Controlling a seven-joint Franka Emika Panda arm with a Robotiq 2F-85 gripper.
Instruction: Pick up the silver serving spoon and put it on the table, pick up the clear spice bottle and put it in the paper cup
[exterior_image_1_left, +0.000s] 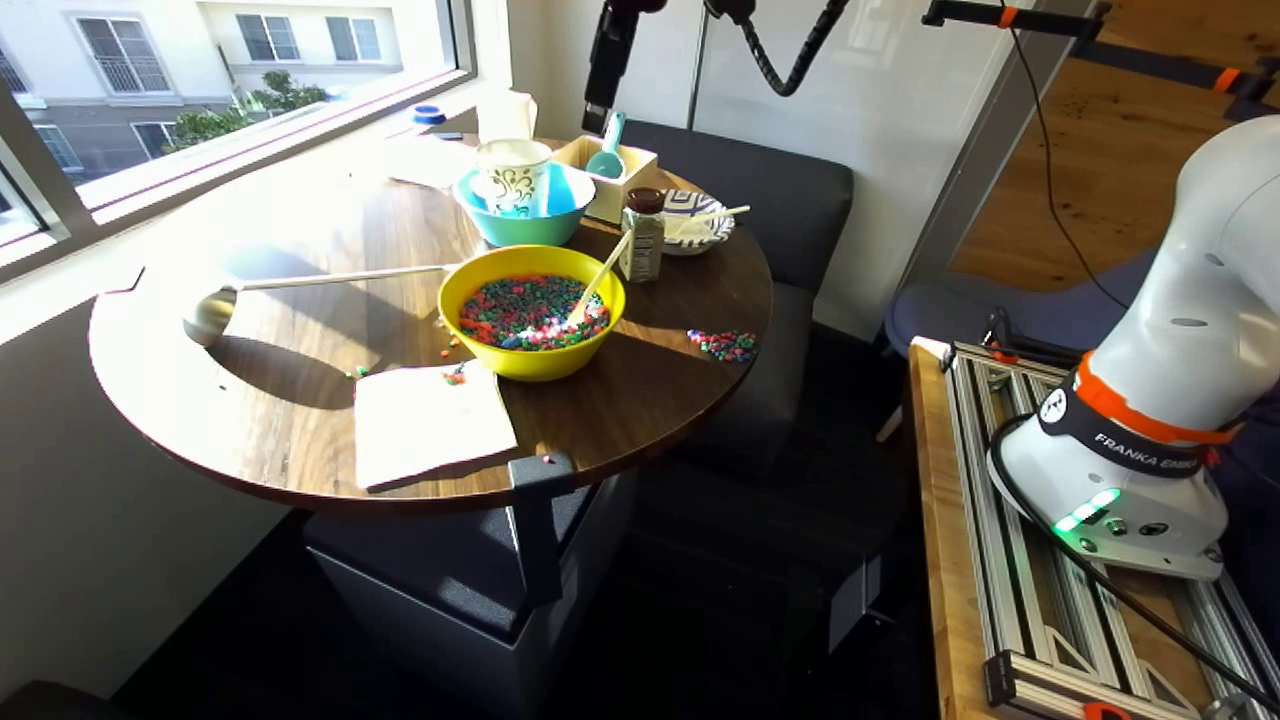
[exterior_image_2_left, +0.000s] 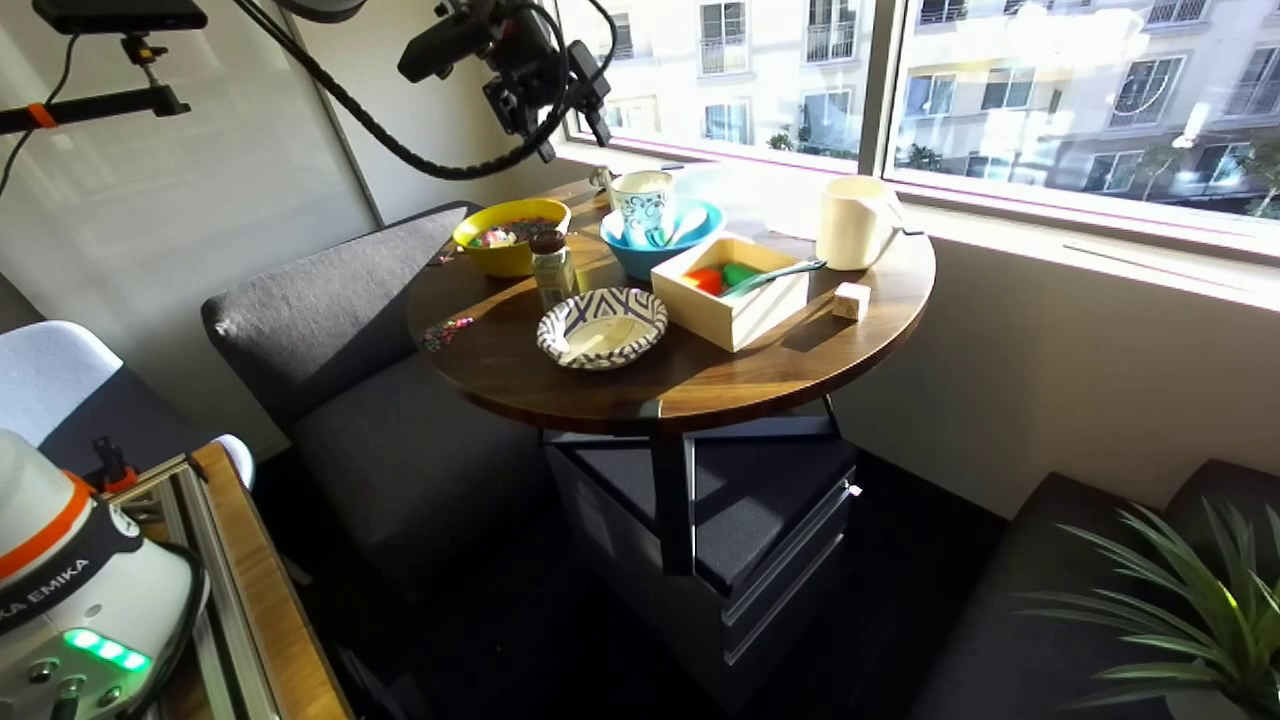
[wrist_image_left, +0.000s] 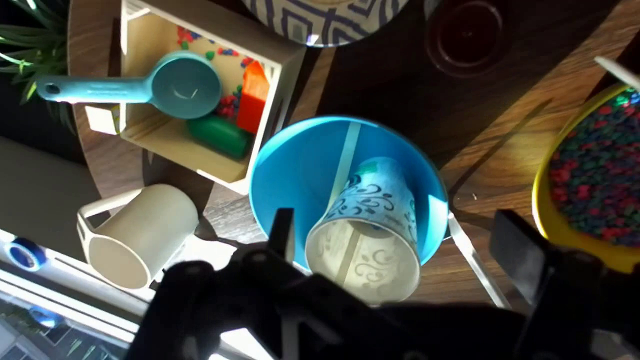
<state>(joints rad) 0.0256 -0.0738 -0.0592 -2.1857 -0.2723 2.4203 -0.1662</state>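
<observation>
While the tabletop (exterior_image_1_left: 620, 412) is partly sunlit, the hand (wrist_image_left: 396, 230) hangs over it, fingers spread super wide, gripping nothing. The yellow bowl (exterior_image_1_left: 540, 364) is near the blue bowl (wrist_image_left: 295, 170). The spoon (exterior_image_1_left: 300, 281) is just lying on the tabletop, handle end right by the yellow bowl. The cup (wrist_image_left: 372, 197) stands in the blue one, and the bottle (exterior_image_1_left: 645, 245) is upright beside the yellow one.

Crowded below the jaws

Seen between the jaws in the wrist view: a blue bowl (wrist_image_left: 300, 160). Past one jaw stands a wooden box (wrist_image_left: 260, 37) — teal scoop (wrist_image_left: 165, 87) across its rim, orange-red block (wrist_image_left: 252, 100) and green cylinder (wrist_image_left: 220, 136) inside — with a pale mug (wrist_image_left: 145, 235) beside it. Past the opposite jaw, a yellow bowl (wrist_image_left: 580, 245) holds coloured bits (wrist_image_left: 595, 195); well apart from both jaws, a patterned bowl (wrist_image_left: 325, 22).
</observation>
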